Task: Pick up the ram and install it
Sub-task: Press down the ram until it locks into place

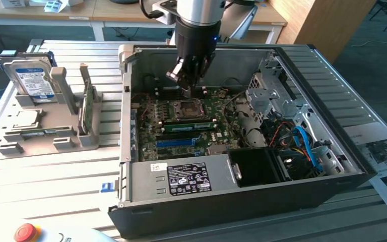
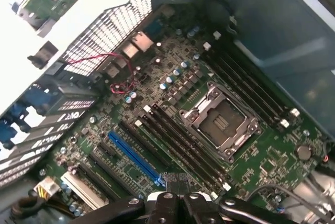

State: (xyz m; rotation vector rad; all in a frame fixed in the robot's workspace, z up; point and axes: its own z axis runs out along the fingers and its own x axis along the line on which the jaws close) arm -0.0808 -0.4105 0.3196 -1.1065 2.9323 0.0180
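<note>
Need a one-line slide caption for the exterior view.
Shut pincer poised inside the open computer case, above the motherboard.

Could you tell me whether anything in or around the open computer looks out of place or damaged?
Nothing looks spilled or broken. The one oddity is the CPU socket on the motherboard, which sits bare with no cooler over it.

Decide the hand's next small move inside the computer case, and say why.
Probably a slow, straight lift: the shut hand sits low inside the computer case, close over the motherboard by the processor socket, so sideways travel risks scraping parts.
</note>
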